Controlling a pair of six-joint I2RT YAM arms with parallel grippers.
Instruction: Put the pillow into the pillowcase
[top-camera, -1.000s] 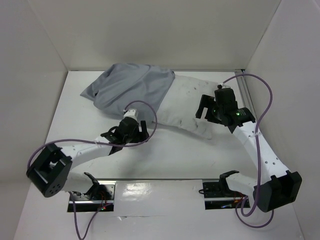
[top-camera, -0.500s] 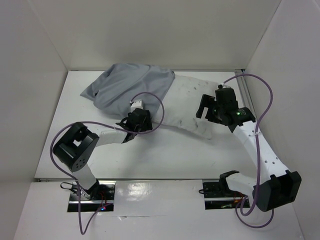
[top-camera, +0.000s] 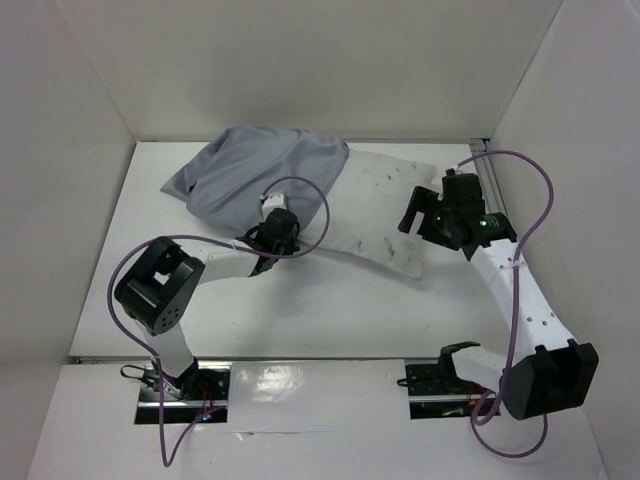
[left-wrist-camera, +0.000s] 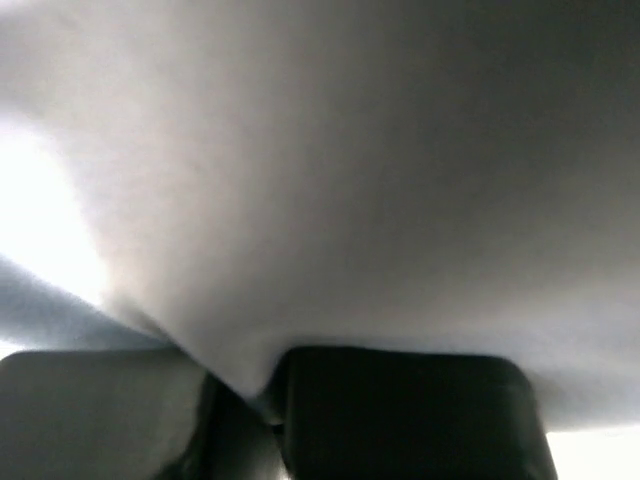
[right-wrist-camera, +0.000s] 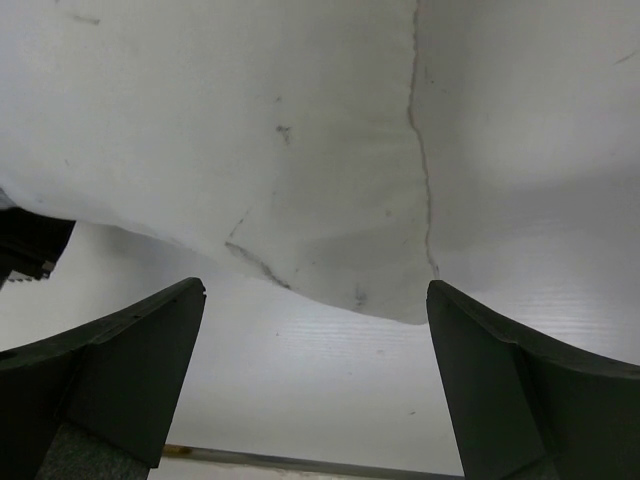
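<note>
**Left gripper pinches cloth, right one spread**

The pillow (top-camera: 385, 200) lies across the far middle of the table (top-camera: 330, 300), its left part inside the pillowcase (top-camera: 260, 175). The left gripper (left-wrist-camera: 250, 390) is clamped on a fold at the pillowcase's near edge. The right gripper (right-wrist-camera: 312, 295) hangs wide apart over the pillow's right end.

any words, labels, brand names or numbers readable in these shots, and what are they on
No readable text in any view.
Plump white speckled pillow: only dark specks and stain lines, no letters.
Plain grey fabric pillowcase: no tag or print showing.
White right arm: a small green light, no legible marking.
White left arm: no legible marking.
</note>
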